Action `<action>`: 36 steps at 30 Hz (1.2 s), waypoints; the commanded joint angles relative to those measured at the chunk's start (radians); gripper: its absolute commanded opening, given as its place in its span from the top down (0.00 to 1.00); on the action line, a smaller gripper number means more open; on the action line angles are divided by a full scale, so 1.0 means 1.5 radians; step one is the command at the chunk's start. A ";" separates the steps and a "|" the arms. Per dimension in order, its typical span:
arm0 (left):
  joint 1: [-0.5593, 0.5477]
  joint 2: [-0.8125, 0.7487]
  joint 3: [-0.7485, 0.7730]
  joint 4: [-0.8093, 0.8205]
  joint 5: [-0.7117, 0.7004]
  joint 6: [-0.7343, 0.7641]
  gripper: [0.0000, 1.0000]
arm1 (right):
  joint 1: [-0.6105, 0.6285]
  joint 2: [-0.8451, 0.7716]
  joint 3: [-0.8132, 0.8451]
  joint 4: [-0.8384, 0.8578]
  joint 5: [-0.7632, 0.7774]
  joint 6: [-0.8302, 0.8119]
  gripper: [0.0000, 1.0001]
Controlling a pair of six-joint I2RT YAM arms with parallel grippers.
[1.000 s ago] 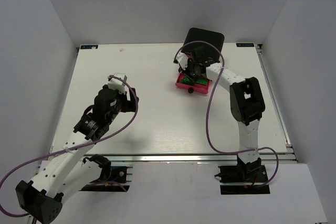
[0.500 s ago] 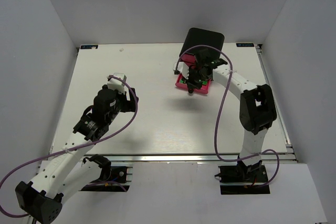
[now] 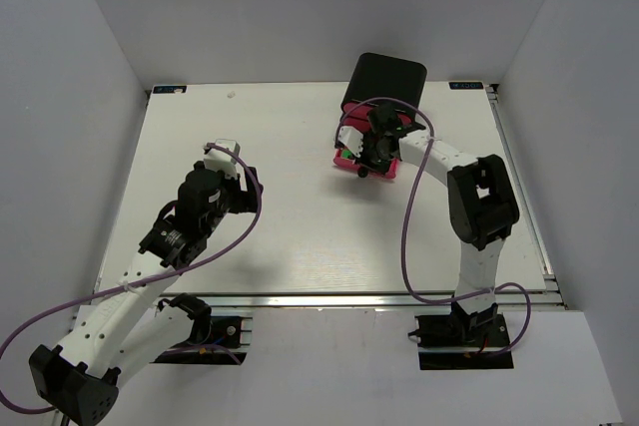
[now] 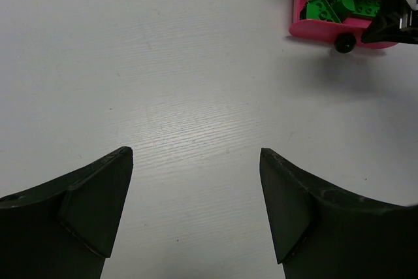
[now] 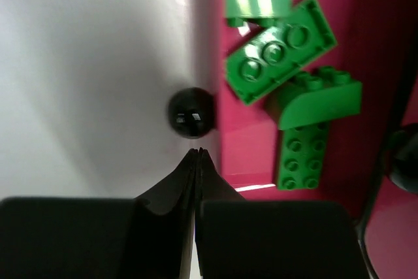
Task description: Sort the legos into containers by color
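Fingers of the left gripper [image 4: 196, 155] stand wide apart above the white table [image 4: 163, 63], with nothing between them. Well ahead of those fingers and off to their right lies one pink drawer [image 4: 326, 29], pulled out from the black cabinet [image 3: 389, 75]. Its black knob [image 4: 345, 42] faces back toward the left gripper. Green bricks [image 4: 333, 8] lie loose inside the drawer.

The right gripper [image 5: 197, 151] is pressed fully together, tip against tip, and holds nothing. The knob sits just ahead of the closed tips, very slightly to their left. A thin strip of table appears to separate them, though contact cannot be ruled out. The drawer floor lies to the right of the tips. Four green bricks rest there in a loose cluster, ahead and to the right, none touching the fingers.
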 commanded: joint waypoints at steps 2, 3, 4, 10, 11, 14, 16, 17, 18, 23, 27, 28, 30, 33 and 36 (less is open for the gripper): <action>-0.002 -0.016 0.000 0.005 -0.006 0.006 0.12 | -0.001 0.023 -0.015 0.092 0.110 0.033 1.00; -0.002 -0.016 -0.001 0.005 -0.007 0.005 0.12 | -0.001 0.025 -0.016 0.104 0.131 0.037 1.00; -0.002 -0.015 0.000 0.005 -0.007 0.006 0.12 | -0.001 0.026 -0.017 0.117 0.157 0.040 1.00; -0.002 -0.013 0.000 0.005 -0.007 0.006 0.12 | -0.001 0.040 -0.017 0.194 0.213 0.047 1.00; -0.002 -0.014 0.000 0.006 -0.009 0.006 0.12 | -0.002 0.044 -0.016 0.201 0.213 0.047 1.00; -0.002 -0.013 -0.001 0.006 -0.009 0.006 0.12 | 0.001 0.055 -0.009 0.232 0.245 0.044 1.00; -0.002 -0.013 -0.001 0.005 -0.009 0.006 0.12 | 0.001 0.060 -0.002 0.254 0.265 0.040 1.00; -0.002 -0.012 -0.001 0.005 -0.010 0.007 0.12 | 0.000 0.065 0.000 0.260 0.267 0.039 1.00; -0.002 -0.011 -0.001 0.005 -0.011 0.006 0.12 | 0.001 0.066 0.002 0.267 0.275 0.038 1.00; -0.002 -0.012 -0.001 0.005 -0.012 0.006 0.12 | 0.002 0.070 -0.016 0.339 0.310 0.019 1.00; -0.002 -0.013 -0.002 0.006 -0.012 0.006 0.12 | 0.004 0.073 -0.038 0.400 0.350 0.002 0.99; -0.002 -0.013 -0.002 0.006 -0.013 0.007 0.12 | 0.005 0.072 -0.040 0.402 0.353 -0.001 0.99; -0.002 -0.014 -0.002 0.006 -0.013 0.006 0.12 | 0.007 0.069 -0.053 0.424 0.366 -0.005 0.99; -0.002 -0.014 -0.002 0.006 -0.012 0.007 0.12 | 0.010 0.062 -0.071 0.446 0.364 -0.012 0.99; -0.002 -0.013 -0.002 0.005 -0.014 0.007 0.12 | 0.010 0.043 -0.086 0.428 0.317 -0.008 0.99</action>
